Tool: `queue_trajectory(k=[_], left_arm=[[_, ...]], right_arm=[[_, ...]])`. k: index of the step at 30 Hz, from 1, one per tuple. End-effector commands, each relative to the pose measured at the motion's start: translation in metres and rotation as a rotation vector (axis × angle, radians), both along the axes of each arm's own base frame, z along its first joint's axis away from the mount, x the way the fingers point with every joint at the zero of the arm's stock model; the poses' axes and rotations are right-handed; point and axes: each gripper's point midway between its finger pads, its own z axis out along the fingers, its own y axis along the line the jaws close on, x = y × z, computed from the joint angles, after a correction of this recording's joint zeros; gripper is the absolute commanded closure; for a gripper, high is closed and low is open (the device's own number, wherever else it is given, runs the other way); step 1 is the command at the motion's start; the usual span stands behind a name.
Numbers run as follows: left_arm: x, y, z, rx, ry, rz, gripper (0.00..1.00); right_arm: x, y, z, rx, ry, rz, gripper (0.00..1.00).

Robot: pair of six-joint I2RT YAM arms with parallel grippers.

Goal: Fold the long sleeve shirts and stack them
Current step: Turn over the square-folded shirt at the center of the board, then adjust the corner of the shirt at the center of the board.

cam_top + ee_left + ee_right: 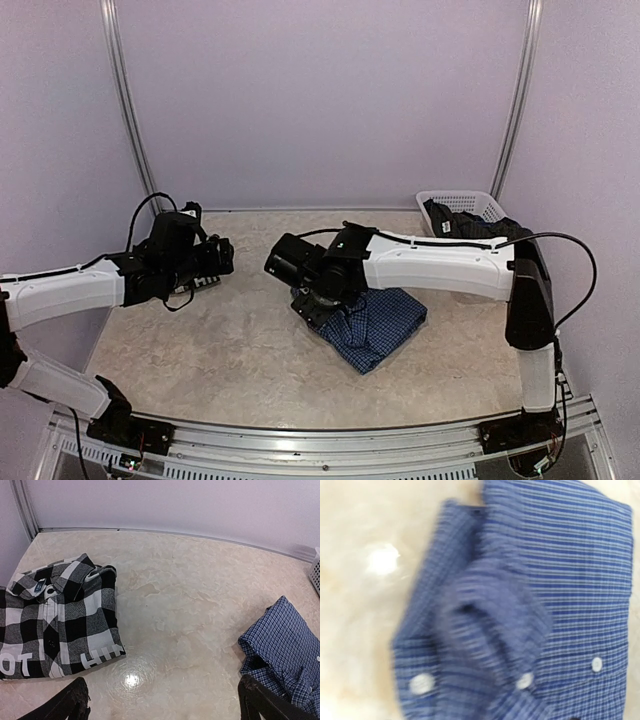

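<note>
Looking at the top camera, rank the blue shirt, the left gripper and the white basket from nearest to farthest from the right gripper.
1. blue shirt, directly under the right gripper, mid-table.
2. left gripper, off to the left side of the table.
3. white basket, in the far right corner.

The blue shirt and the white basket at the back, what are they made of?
The blue shirt looks like thin woven cloth, matte, probably cotton: it creases softly, shows a fine check weave and carries white buttons. The basket looks like white plastic, judging by its moulded lattice wall.
</note>
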Motion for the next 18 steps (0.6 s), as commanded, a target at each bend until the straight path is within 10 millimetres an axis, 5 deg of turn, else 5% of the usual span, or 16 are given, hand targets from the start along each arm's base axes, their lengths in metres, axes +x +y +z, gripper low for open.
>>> queue_trajectory(k=[1, 10, 18], left_arm=[[-0.001, 0.002, -0.007, 0.009, 0.009, -0.012, 0.01], [0.001, -0.001, -0.015, 0.009, 0.025, -0.021, 0.01], [0.003, -0.004, -0.022, 0.009, 0.043, -0.028, 0.01]], right_arm=[[0.034, -0.007, 0.004, 0.174, 0.045, -0.019, 0.32], [0.071, -0.046, -0.026, 0.126, 0.076, -0.093, 0.43], [0.059, -0.043, -0.041, 0.130, 0.149, -0.069, 0.48]])
